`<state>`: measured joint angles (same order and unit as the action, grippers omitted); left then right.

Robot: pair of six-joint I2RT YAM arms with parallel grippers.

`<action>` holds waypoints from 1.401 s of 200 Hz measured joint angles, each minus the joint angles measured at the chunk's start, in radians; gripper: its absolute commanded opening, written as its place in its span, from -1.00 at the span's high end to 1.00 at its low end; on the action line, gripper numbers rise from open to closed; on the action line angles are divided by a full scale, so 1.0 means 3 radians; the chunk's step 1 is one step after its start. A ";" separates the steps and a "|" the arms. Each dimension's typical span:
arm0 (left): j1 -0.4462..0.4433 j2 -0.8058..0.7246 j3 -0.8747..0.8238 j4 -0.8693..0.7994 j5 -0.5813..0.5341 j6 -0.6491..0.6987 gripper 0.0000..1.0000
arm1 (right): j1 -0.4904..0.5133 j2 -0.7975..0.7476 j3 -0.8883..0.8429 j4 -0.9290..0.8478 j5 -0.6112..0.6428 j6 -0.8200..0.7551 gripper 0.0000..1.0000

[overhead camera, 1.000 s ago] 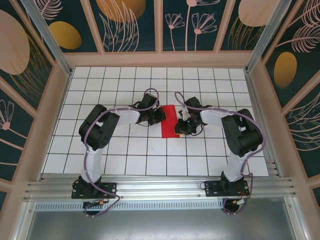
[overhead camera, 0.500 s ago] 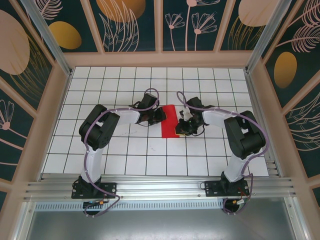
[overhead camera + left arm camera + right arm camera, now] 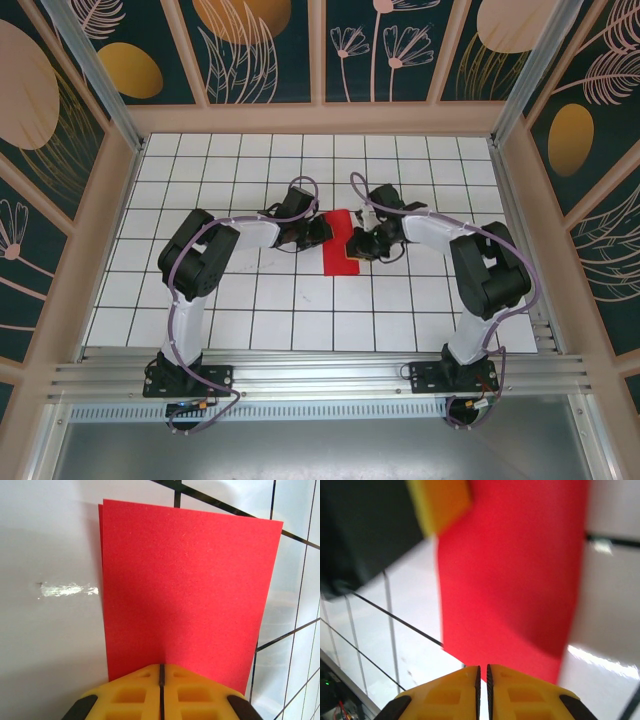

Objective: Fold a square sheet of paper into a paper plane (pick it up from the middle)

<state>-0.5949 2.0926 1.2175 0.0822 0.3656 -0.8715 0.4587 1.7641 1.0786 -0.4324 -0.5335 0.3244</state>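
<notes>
Paper (image 3: 338, 256): lying folded in half; dart folds remaining.
Left gripper (image 3: 161, 669): closed, pressing its edge.
Right gripper (image 3: 482, 670): nearly closed, sitting at opposite edge.

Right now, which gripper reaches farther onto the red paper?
The right gripper: seen from above, it overlaps the right side of the red paper, while the left gripper sits just at the paper's left edge.

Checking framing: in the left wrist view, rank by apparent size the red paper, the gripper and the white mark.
Largest: red paper. Then the left gripper, cut off by the frame and enlarged by nearness. Smallest: white mark.
</notes>
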 measured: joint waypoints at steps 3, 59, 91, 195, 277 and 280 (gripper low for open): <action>0.0000 0.0000 0.0000 0.0000 0.0000 0.0000 0.83 | 0.0004 0.0000 0.0023 0.0017 0.0000 0.0004 0.71; 0.0000 0.0000 0.0000 0.0001 0.0000 0.0011 0.83 | 0.0010 0.0299 0.0104 0.0146 0.0055 0.0051 0.71; 0.0000 0.0000 0.0000 0.0001 -0.0001 0.0011 0.83 | 0.0004 0.0340 -0.0018 0.0163 0.0066 0.0048 0.70; 0.0000 0.0000 -0.0003 0.0014 0.0006 0.0038 0.83 | -0.0064 -0.0046 -0.0624 0.0384 0.0015 0.0137 0.69; 0.0000 0.0000 0.0013 0.0001 0.0051 0.0201 0.82 | -0.0008 -0.0292 -0.0670 0.0334 -0.0019 0.0432 0.69; 0.0000 0.0001 0.0013 0.0001 0.0052 0.0202 0.82 | -0.0019 -0.0309 -0.0640 0.0320 -0.0020 0.0432 0.68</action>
<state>-0.5949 2.0930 1.2213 0.0826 0.3813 -0.8108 0.4530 1.6714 0.8867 -0.3363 -0.5396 0.4541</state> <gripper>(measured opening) 0.091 0.156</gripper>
